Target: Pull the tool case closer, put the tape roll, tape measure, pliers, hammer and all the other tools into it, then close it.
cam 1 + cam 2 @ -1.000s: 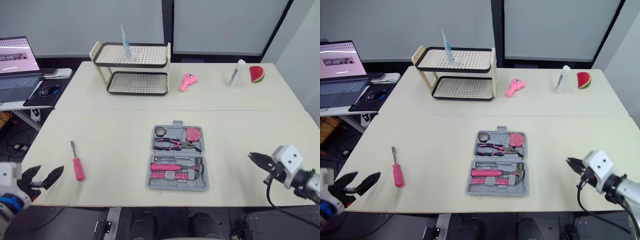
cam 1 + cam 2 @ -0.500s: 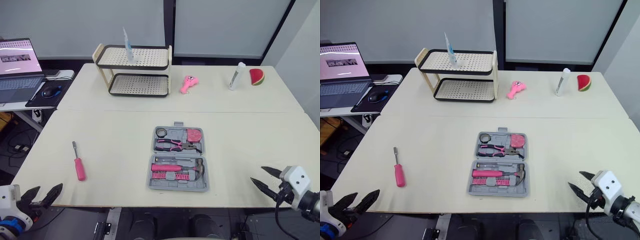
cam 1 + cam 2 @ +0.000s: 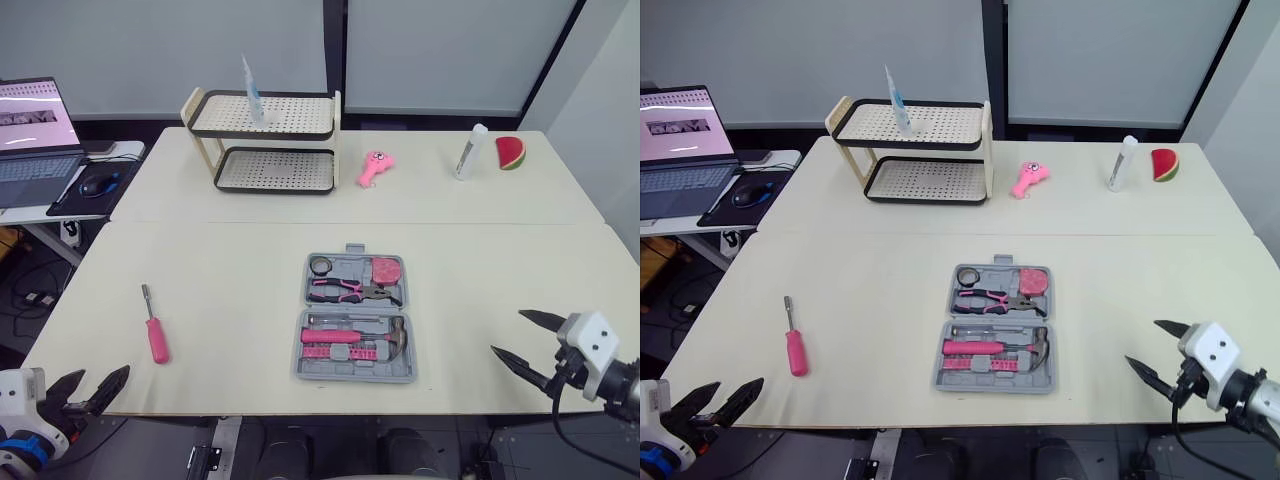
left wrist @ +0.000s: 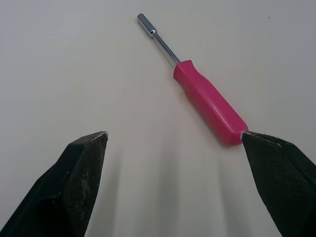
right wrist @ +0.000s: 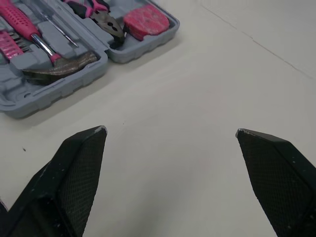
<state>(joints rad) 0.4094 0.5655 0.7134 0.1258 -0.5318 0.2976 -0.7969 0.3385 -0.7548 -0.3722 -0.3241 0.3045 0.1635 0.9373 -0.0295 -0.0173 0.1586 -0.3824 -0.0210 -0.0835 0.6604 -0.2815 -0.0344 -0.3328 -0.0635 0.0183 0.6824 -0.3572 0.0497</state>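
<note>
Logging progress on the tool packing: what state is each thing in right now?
Grey plastic tool case: open, lid laid flat.
Pink-handled screwdriver: loose, lying outside the case.
Left gripper: fingers open, empty.
Right gripper: fingers open, empty.
Laptop: open, screen lit.

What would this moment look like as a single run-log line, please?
tool case: open, partly packed | screwdriver: loose on table, left of case | left gripper: open, empty | right gripper: open, empty
</note>
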